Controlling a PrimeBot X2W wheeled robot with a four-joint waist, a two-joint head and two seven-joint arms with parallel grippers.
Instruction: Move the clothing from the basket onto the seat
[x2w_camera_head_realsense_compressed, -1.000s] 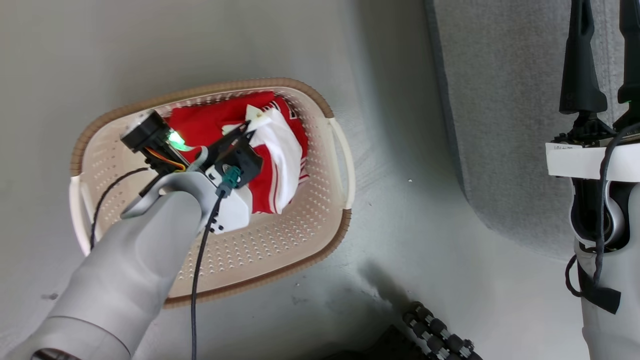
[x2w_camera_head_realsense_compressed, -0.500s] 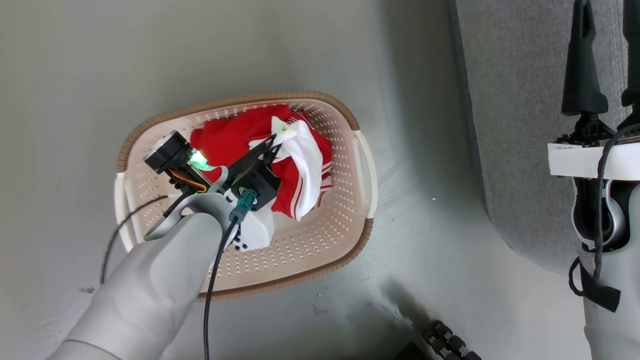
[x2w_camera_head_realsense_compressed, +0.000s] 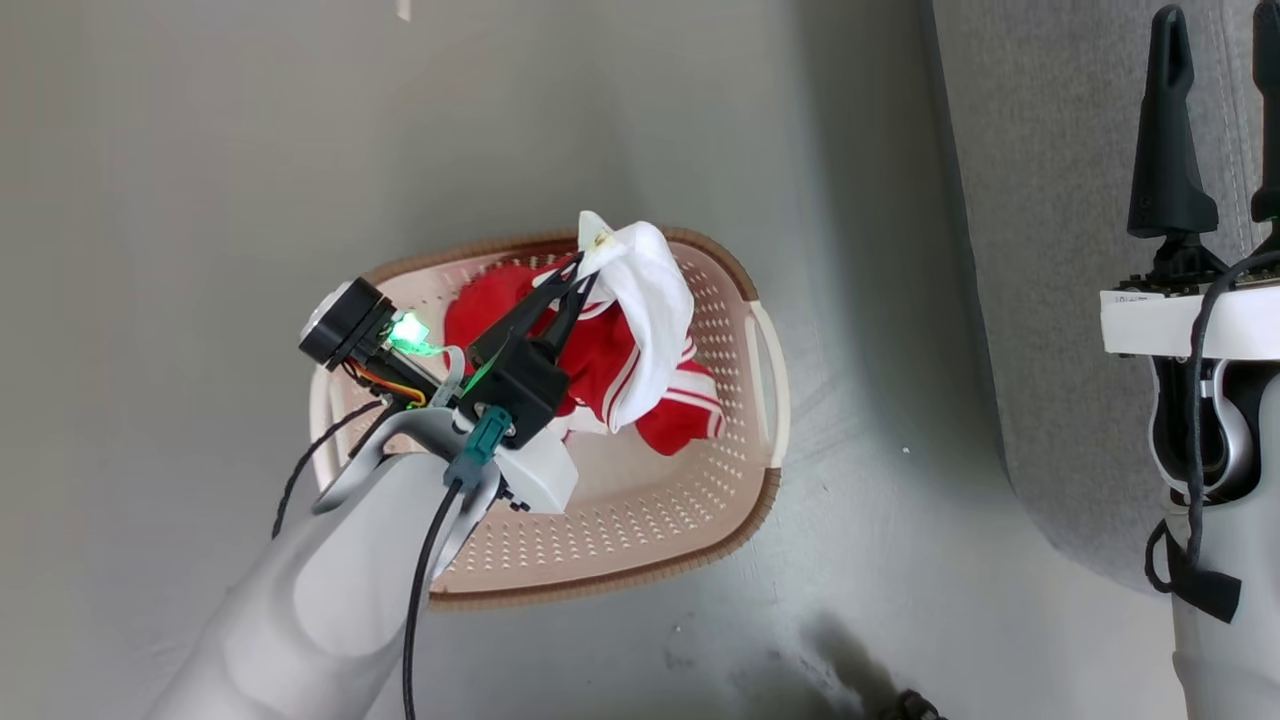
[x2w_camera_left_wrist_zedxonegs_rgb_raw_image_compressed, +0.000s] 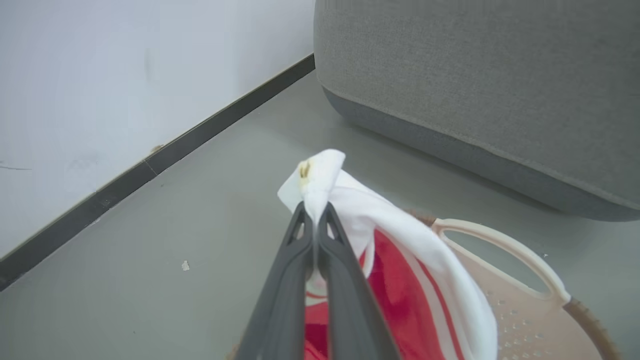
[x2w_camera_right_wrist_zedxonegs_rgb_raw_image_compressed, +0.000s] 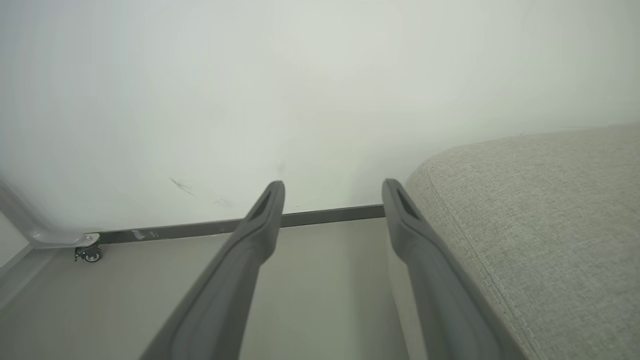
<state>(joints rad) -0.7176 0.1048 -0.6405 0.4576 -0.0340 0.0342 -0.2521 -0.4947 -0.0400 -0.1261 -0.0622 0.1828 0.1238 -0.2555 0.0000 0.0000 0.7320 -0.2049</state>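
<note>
The cream basket (x2w_camera_head_realsense_compressed: 620, 575) stands on the grey floor left of the seat (x2w_camera_head_realsense_compressed: 1050, 250). Red and white clothing (x2w_camera_head_realsense_compressed: 650, 300) is partly lifted out of it, its red striped part trailing inside the basket. My left gripper (x2w_camera_head_realsense_compressed: 583, 268) is shut on a white fold of the clothing, above the basket's far rim. In the left wrist view the left gripper (x2w_camera_left_wrist_zedxonegs_rgb_raw_image_compressed: 315, 210) pinches the white cloth (x2w_camera_left_wrist_zedxonegs_rgb_raw_image_compressed: 400, 235), with the basket's handle (x2w_camera_left_wrist_zedxonegs_rgb_raw_image_compressed: 505, 250) below and the seat (x2w_camera_left_wrist_zedxonegs_rgb_raw_image_compressed: 475, 75) beyond. My right gripper (x2w_camera_head_realsense_compressed: 1215, 30) is open over the seat, holding nothing.
A white wall with a dark baseboard (x2w_camera_left_wrist_zedxonegs_rgb_raw_image_compressed: 150, 162) runs behind the basket. A small caster wheel (x2w_camera_right_wrist_zedxonegs_rgb_raw_image_compressed: 90, 254) stands by the wall at the far left of the right wrist view. Bare grey floor (x2w_camera_head_realsense_compressed: 200, 200) surrounds the basket.
My left gripper has risen toward the basket's far rim, pulling the white part of the clothing up with it. The head camera has shifted too. The right gripper stays open.
</note>
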